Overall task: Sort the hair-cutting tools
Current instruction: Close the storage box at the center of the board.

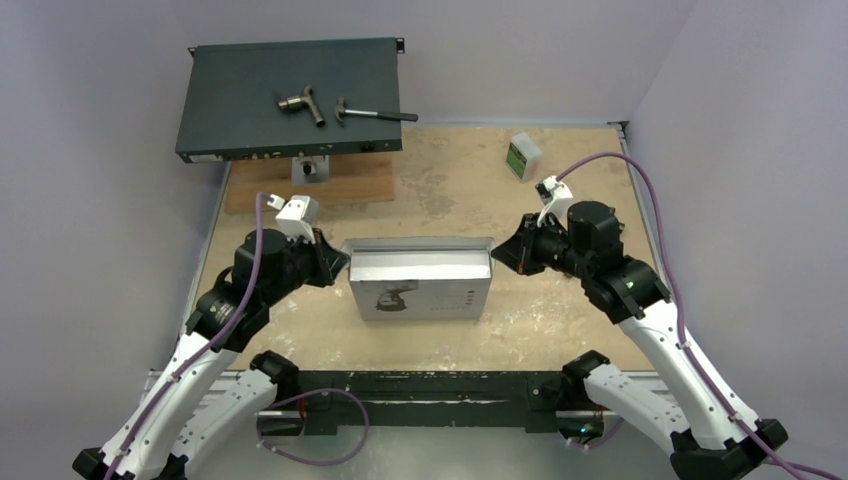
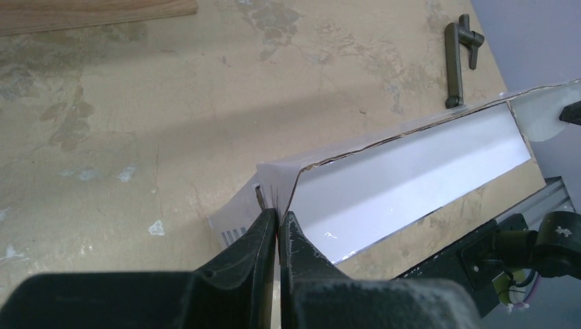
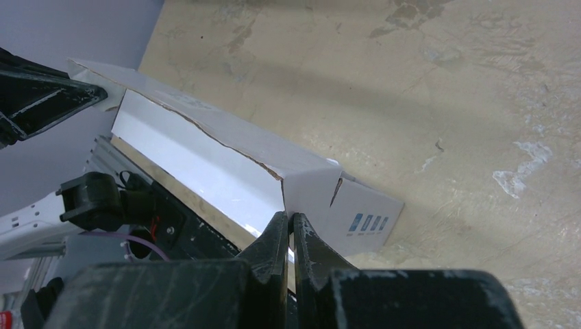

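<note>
None of the hair-cutting tools shows; they are presumably inside the white box at mid-table, so sorting has not begun. Left gripper and right gripper each pinch one end of its raised lid flap. The box's print, a dark picture, lines of text and blue squares, is too small to read.

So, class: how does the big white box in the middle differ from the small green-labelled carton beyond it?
The white box is far larger than the green-labelled carton. The white box lies flat, lid flap lifted; the carton stands upright. The left gripper and right gripper each pinch an end of the white box's flap; nothing touches the carton. Both are mostly white and sit on the table.
</note>
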